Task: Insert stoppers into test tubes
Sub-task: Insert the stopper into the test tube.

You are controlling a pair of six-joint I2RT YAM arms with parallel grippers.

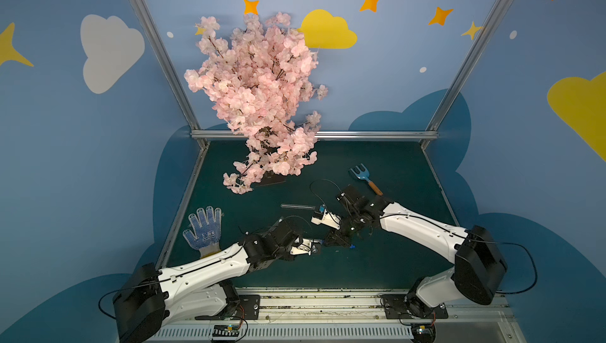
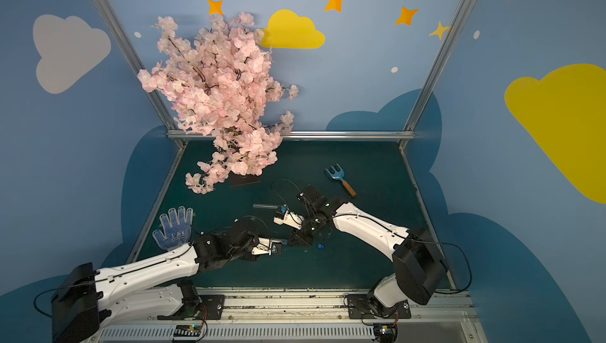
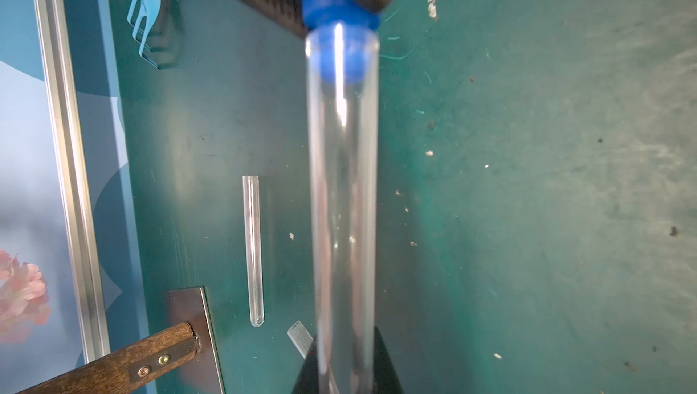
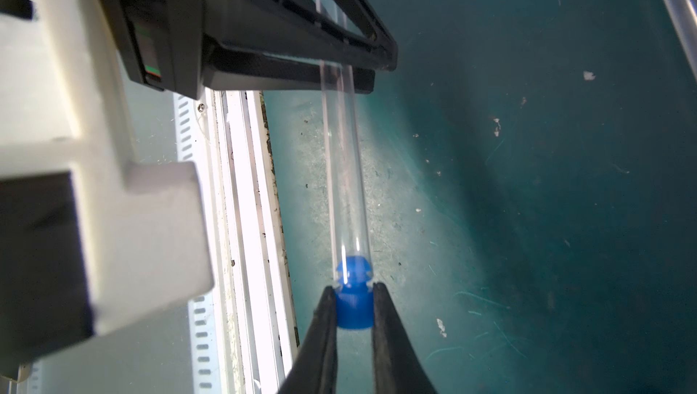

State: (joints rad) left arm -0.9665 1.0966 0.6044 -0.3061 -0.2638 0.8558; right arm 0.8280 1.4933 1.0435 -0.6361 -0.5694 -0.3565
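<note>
Pinching stopper (image 4: 353, 311) in tube (image 4: 344, 184): right end effector (image 4: 354, 292).

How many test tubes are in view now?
3. The held tube is in the left gripper; a second tube lies on the mat; a third tube, mostly hidden behind the held one, lies near it.

Blue stopper (image 4: 353, 305) half seated in clear tube (image 4: 345, 184), spare tube (image 3: 253, 249) lying flat

Three test tubes (image 3: 342, 184), perhaps three stoppers (image 4: 352, 305), one rake (image 1: 360, 174), one glove (image 1: 205, 229), one tree (image 1: 259, 95)
</note>
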